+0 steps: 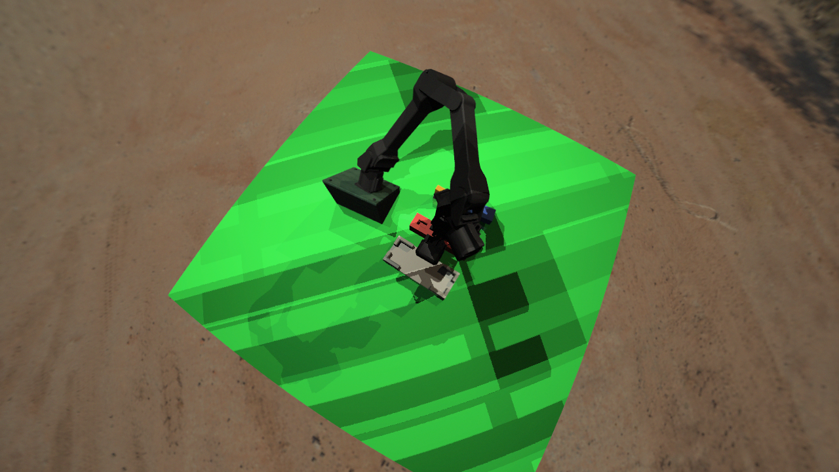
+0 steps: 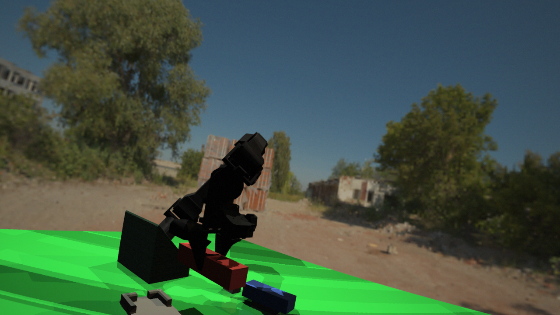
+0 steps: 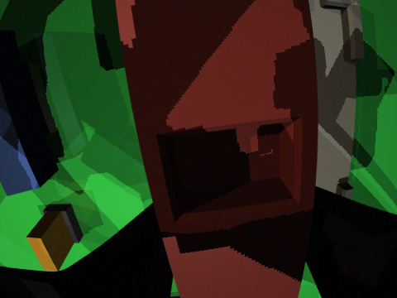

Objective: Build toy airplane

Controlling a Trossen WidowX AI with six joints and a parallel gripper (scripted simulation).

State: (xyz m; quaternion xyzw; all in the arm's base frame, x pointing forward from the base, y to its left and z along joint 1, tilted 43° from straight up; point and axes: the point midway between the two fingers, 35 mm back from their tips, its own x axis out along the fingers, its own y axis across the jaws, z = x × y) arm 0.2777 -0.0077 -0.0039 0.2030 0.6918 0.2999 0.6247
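Note:
The red fuselage is held level above the green surface, its sockets facing up. My gripper is shut on its sides, around the middle; one socket shows between the fingers in the wrist view. The pale jig cradle lies beside and below the fuselage, with raised corner walls and nothing in it. The blue wing lies on the other side. The orange tail fin lies on the surface with its dark tab showing; the arm partly hides it in the top view.
The dark wedge-shaped arm base stands near the fuselage's socketed end in the top view. The green work surface carries patchy shadows. The arm hides part of the fuselage and wing in the top view.

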